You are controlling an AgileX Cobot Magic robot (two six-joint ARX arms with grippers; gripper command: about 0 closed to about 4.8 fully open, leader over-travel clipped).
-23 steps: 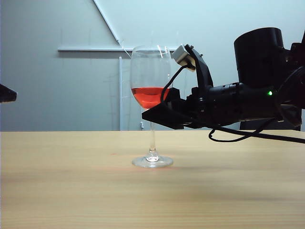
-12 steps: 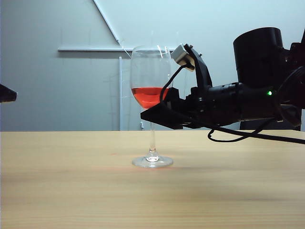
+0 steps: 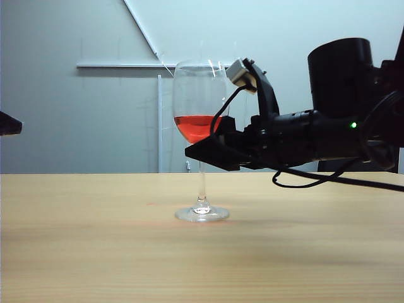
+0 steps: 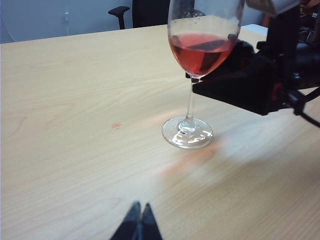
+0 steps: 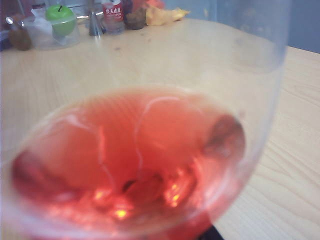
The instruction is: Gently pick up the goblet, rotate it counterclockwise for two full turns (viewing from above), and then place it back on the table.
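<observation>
Standing on the desk [image 3: 95, 252], the goblet [image 3: 199, 129] has the right claw [image 3: 203, 151] spread around its bowl; the left claw [image 4: 138, 225] sits pressed together nearby.

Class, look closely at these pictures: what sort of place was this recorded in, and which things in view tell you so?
Probably a robotics lab or office test room. A pale wooden table holds a goblet of red liquid, the right hand reaches its bowl, and an office chair stands behind the table. Clutter sits at the far edge.

Wore matte black casing on the right arm [image 3: 315, 136], thick cylindrical housing, tiny green light, looped black cable, grey wrist camera [image 3: 240, 73], wedge-shaped black fingers [image 3: 208, 153].
</observation>
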